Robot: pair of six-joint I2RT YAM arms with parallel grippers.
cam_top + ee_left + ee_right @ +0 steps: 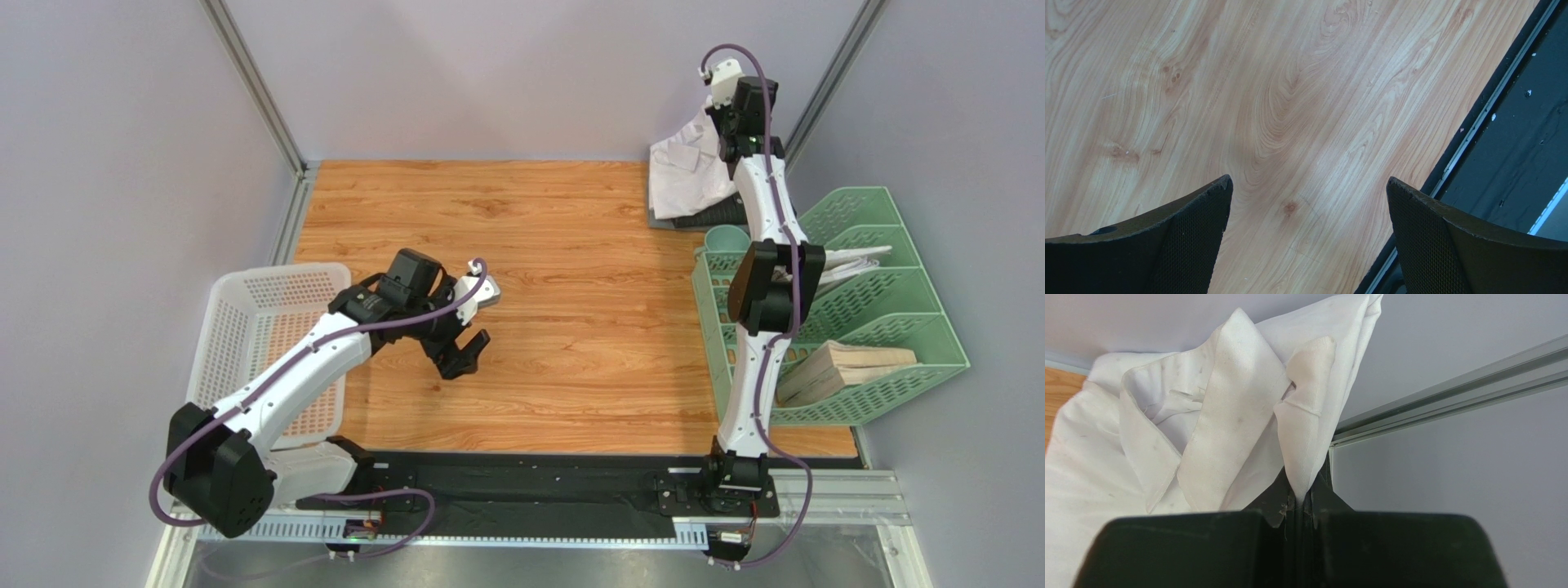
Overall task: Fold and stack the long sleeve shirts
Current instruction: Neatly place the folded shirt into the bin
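The white shirt lies folded at the back right corner of the wooden table, over a dark edge that may be the charcoal shirt. My right gripper is raised at that corner and shut on a fold of the white shirt near its collar, lifting it. My left gripper hangs open and empty over bare wood at the table's left middle; its fingers frame only wood grain in the left wrist view.
A white mesh basket stands at the left edge. A green file rack with papers and wooden blocks stands at the right. A black strip runs along the near edge. Grey walls and a metal frame post close the back corner.
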